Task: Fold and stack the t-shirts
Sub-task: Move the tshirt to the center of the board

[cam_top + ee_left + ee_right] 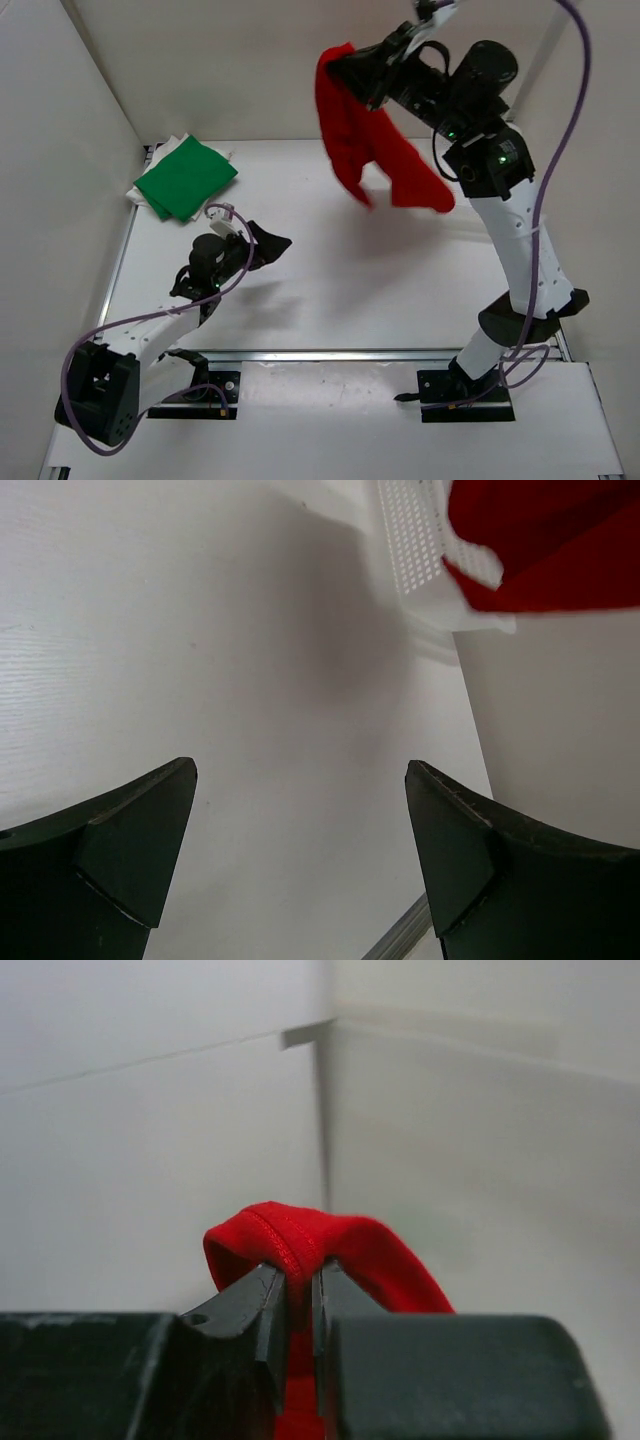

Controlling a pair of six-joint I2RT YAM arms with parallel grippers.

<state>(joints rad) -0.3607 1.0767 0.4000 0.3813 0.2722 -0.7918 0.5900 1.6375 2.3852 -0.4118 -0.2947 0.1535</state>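
Right gripper (298,1285): jaws pinched tight on a bunched edge of the red t-shirt (372,150). In the right wrist view a hemmed loop of red cloth bulges up just above the fingertips. The gripper is raised high at the far side, well above the table (350,290). The shirt hangs from the grip in a crumpled drape, its lower end trailing to the right, off the table top (whether any fold of it brushes the arm, cannot tell).

Left gripper (300,772): jaws spread wide, nothing between them, only bare table beneath. It sits low over the left-centre of the table, fingers pointing toward the far right.

The left wrist view also shows a corner of the white lattice basket (412,535) at the top edge, with red cloth overlapping its upper right.

Green t-shirt (187,175): folded flat in the far left corner of the table. It lies on top of the white t-shirt (176,141), whose edges show beneath it. The stack is near the left gripper but not touching it, and well apart from the red shirt.
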